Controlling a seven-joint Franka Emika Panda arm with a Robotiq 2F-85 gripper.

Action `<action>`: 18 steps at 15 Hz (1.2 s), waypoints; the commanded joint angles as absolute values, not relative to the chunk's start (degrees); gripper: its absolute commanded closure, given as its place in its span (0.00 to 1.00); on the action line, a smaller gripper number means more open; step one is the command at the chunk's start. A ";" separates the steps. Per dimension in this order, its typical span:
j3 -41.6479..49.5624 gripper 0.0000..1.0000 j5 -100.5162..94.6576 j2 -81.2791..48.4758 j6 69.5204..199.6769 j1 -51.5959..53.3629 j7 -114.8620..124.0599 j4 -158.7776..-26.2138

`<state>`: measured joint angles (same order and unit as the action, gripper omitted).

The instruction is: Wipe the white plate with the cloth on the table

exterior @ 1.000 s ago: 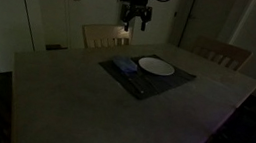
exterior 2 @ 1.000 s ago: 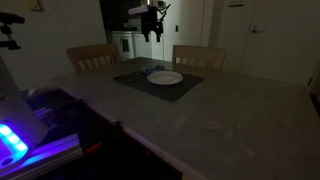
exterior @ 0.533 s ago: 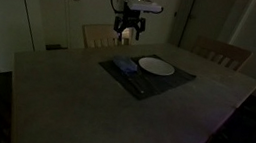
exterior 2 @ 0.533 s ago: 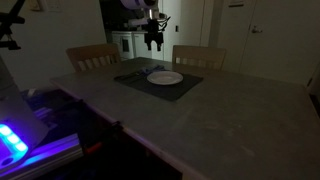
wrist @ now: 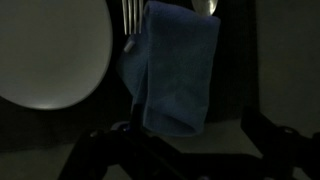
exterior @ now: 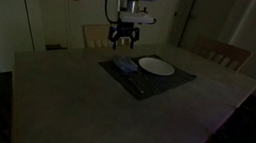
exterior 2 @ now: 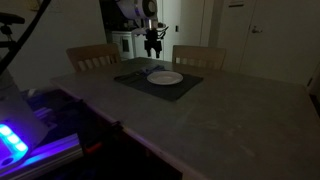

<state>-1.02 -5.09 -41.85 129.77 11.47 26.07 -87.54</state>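
Note:
The white plate (exterior: 156, 65) lies on a dark placemat (exterior: 152, 83) on the table (exterior: 103, 108); it also shows in an exterior view (exterior 2: 165, 77) and at the left of the wrist view (wrist: 50, 55). The bluish-grey cloth (exterior: 124, 67) lies folded on the mat beside the plate, in the middle of the wrist view (wrist: 178, 70). My gripper (exterior: 123, 42) hangs in the air above the cloth, apart from it, and also shows in an exterior view (exterior 2: 153, 46). In the wrist view the gripper (wrist: 185, 148) is open and empty, its dark fingers (wrist: 268, 130) on either side of the cloth's near end.
A fork (wrist: 131, 12) and a spoon (wrist: 205, 6) lie partly under the cloth's far end. Two wooden chairs (exterior: 105, 35) (exterior: 221, 53) stand behind the table. The room is dim. A device with blue lights (exterior 2: 20, 140) sits near the table's edge.
My gripper has come down and moved over the cloth, from high above the mat's far side. The cloth and plate have not moved.

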 commanded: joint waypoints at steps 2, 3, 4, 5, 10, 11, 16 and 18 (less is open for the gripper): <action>-0.17 0.00 -3.69 -43.52 131.31 12.55 26.10 -87.10; -0.21 0.00 -3.59 -43.66 131.55 12.56 26.02 -87.37; -0.15 0.00 -3.65 -43.85 131.68 12.61 25.98 -87.51; -0.15 0.00 -3.61 -43.87 131.82 12.58 25.90 -87.76; -0.20 0.00 -3.09 -44.63 133.29 11.96 25.13 -89.01; -0.23 0.00 -2.89 -44.70 133.61 12.01 25.19 -89.40; -0.38 0.00 -1.82 -45.18 136.24 12.39 25.07 -91.70; -0.42 0.00 -1.25 -45.28 137.83 12.37 25.06 -93.11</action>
